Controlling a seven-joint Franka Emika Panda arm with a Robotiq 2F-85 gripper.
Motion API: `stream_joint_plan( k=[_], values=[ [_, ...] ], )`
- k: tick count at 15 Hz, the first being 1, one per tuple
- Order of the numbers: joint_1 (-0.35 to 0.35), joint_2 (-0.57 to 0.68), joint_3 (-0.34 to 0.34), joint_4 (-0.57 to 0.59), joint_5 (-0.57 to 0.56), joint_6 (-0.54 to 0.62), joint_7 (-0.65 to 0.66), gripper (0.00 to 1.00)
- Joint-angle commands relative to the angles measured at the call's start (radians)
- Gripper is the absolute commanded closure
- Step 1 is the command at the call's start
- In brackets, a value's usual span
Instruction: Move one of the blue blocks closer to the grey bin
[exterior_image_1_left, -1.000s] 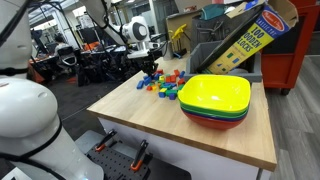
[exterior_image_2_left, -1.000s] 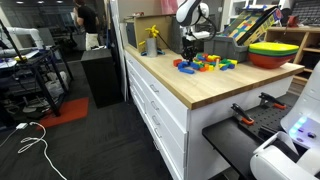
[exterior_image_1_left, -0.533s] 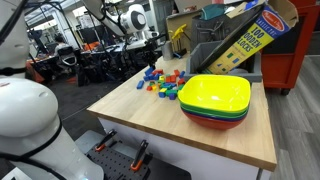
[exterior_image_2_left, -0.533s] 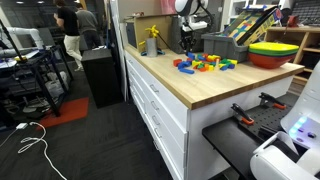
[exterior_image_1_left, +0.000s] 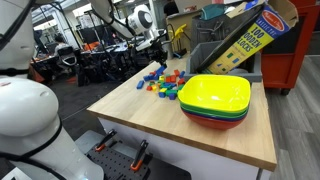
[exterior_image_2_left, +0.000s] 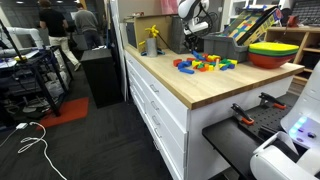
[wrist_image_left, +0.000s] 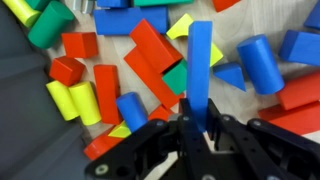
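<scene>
My gripper (wrist_image_left: 198, 128) is shut on a long blue block (wrist_image_left: 200, 60), which stands up between the fingers in the wrist view. Below it lies a pile of red, yellow, green and blue blocks (wrist_image_left: 150, 60). In both exterior views the gripper (exterior_image_1_left: 157, 46) (exterior_image_2_left: 192, 42) hangs above the far side of the block pile (exterior_image_1_left: 165, 82) (exterior_image_2_left: 205, 64). The dark grey bin (exterior_image_1_left: 215, 50) (exterior_image_2_left: 226, 46) stands at the back of the table, just beyond the pile.
Stacked yellow, green and red square bowls (exterior_image_1_left: 215, 100) (exterior_image_2_left: 275, 52) sit next to the pile. A cardboard box of wooden blocks (exterior_image_1_left: 255, 35) leans on the bin. A yellow object (exterior_image_2_left: 152, 40) stands at the table's back corner. The wooden table edge (exterior_image_1_left: 170, 140) is near.
The gripper has risen from the pile with the blue block in it and shifted slightly toward the grey bin.
</scene>
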Motion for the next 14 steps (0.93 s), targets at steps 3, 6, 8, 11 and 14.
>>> stream_joint_plan(
  k=[3, 6, 8, 11, 14],
  values=[
    [0.014, 0.078, -0.061, 0.112, -0.078, -0.066, 0.055, 0.96],
    [0.023, 0.118, -0.099, 0.157, -0.154, -0.116, 0.068, 0.96],
    [0.03, 0.143, -0.12, 0.18, -0.212, -0.133, 0.084, 0.96],
    [0.042, 0.181, -0.149, 0.211, -0.288, -0.146, 0.119, 0.96],
    [0.05, 0.219, -0.167, 0.245, -0.34, -0.158, 0.158, 0.96]
  ],
)
